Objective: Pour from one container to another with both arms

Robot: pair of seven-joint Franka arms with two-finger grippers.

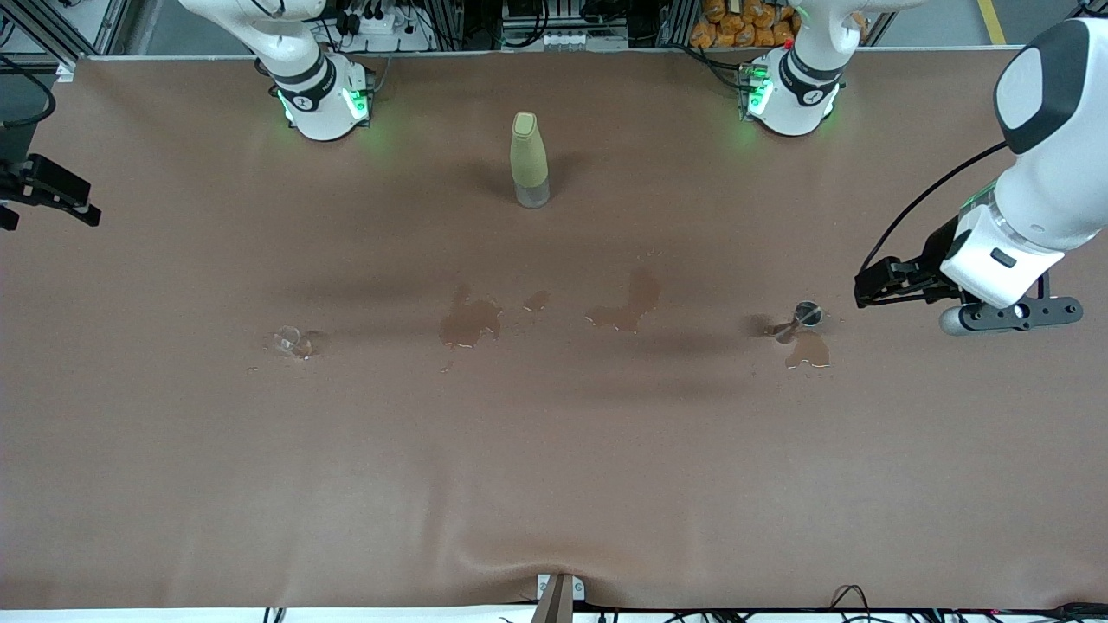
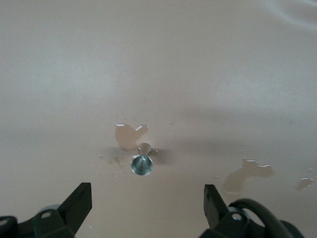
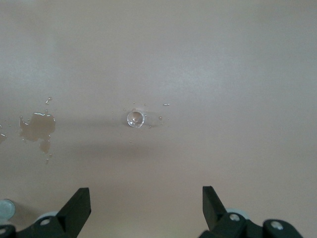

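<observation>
A small metal cup (image 1: 807, 314) stands toward the left arm's end of the table, and the left wrist view looks down into the same metal cup (image 2: 142, 164). My left gripper (image 1: 867, 289) hovers beside it, open and empty; in its own view the left gripper (image 2: 147, 203) has its fingers wide apart. Toward the right arm's end sits a small clear glass cup (image 1: 295, 342), seen as the clear cup (image 3: 134, 119) in the right wrist view. My right gripper (image 1: 54, 206) hangs at that end of the table, and the right gripper (image 3: 146, 206) is open with nothing in it.
An olive-green bottle (image 1: 529, 158) with a clear base stands upright between the two arm bases. Wet puddles lie on the brown table cover: a puddle (image 1: 470, 322) and another puddle (image 1: 625, 305) mid-table, and a third puddle (image 1: 809, 350) beside the metal cup.
</observation>
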